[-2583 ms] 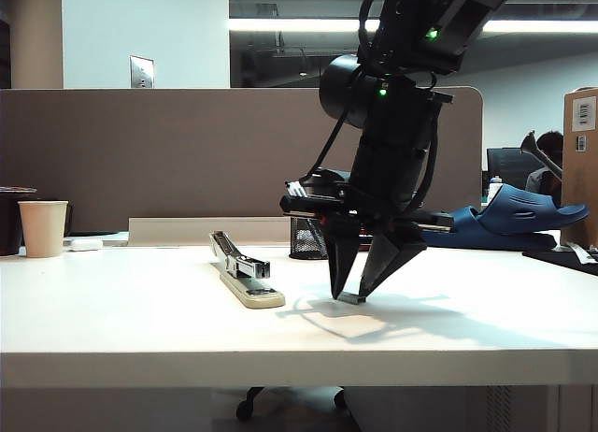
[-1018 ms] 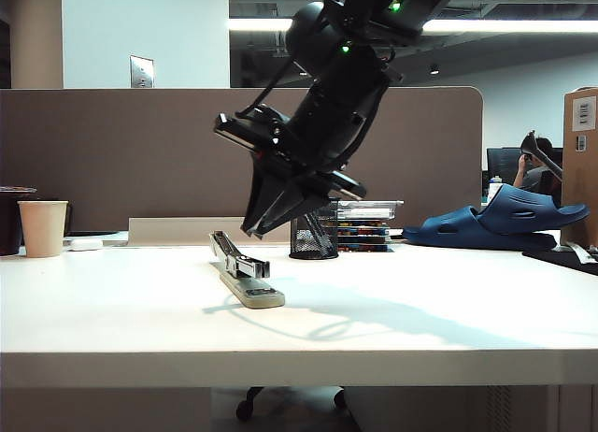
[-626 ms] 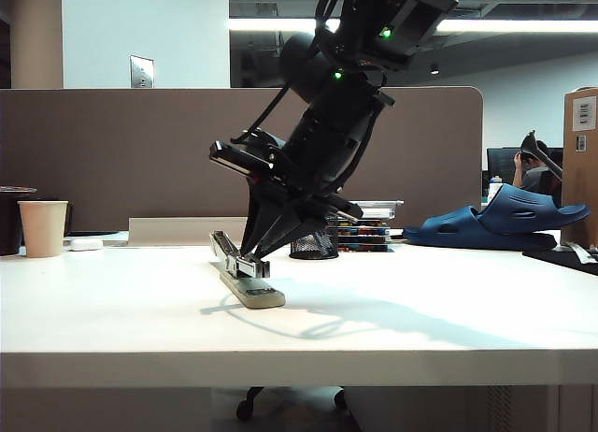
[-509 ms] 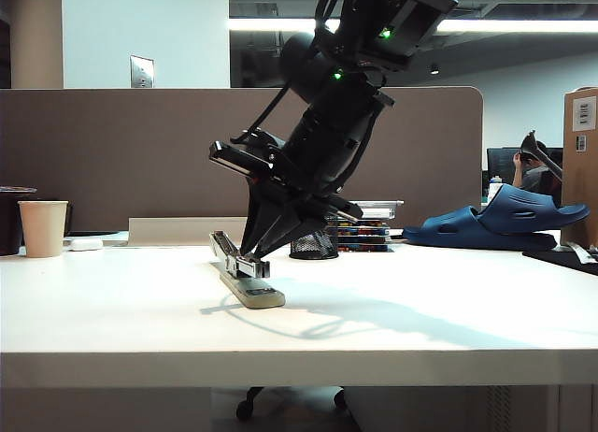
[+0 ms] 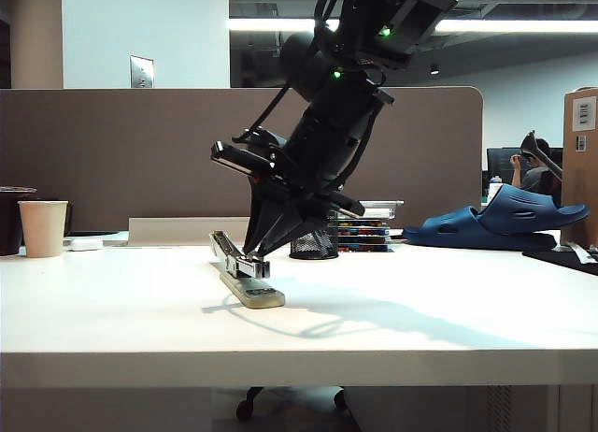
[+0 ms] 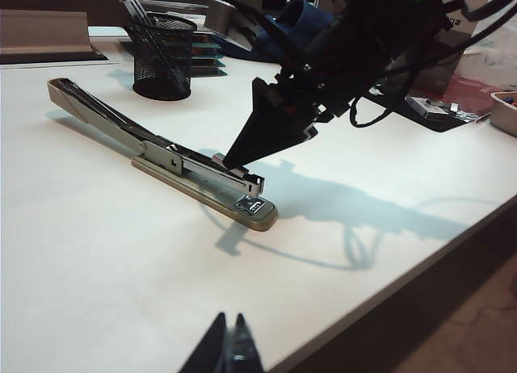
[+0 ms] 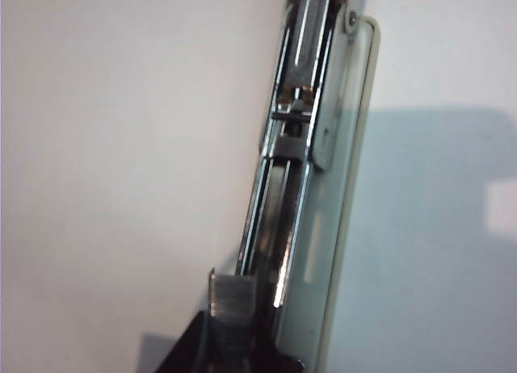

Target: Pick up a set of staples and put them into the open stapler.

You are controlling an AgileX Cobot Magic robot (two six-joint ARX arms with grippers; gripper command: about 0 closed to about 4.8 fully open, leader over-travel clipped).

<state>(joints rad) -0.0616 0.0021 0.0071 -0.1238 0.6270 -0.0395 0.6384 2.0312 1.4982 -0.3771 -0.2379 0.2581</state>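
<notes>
Exterior view: the right claw [image 5: 250, 252] points steeply down and to the left, its tips right at the silver magazine of the stapler [image 5: 245, 275]. The stapler lies lengthwise on the white counter [image 5: 420, 329], cream base flat, its hinged top arm laid back toward the far edge, so it stands open. Behind it are a black mesh pen cup [image 5: 313, 238], a stack of clear boxes [image 5: 364, 226] and a blue shoe [image 5: 505, 215]; a paper cup [image 5: 43, 227] stands at the far left.

Right wrist view: the right claw [image 7: 230, 324] is nearly closed, with a small grey ribbed bar, the set of staples [image 7: 230, 304], pinched at its tips. The staples sit against the side of the magazine channel of the stapler [image 7: 303, 195]; whether they are inside the channel or just beside it cannot be told.

Left wrist view: the left claw [image 6: 227, 350] hangs above the near edge of the counter [image 6: 97, 252], well apart from the stapler [image 6: 174, 159], its tips drawn almost together with nothing between them. The right claw [image 6: 226, 160] meets the magazine near the stapler's front end. The pen cup [image 6: 162, 56] stands beyond the stapler's rear.
</notes>
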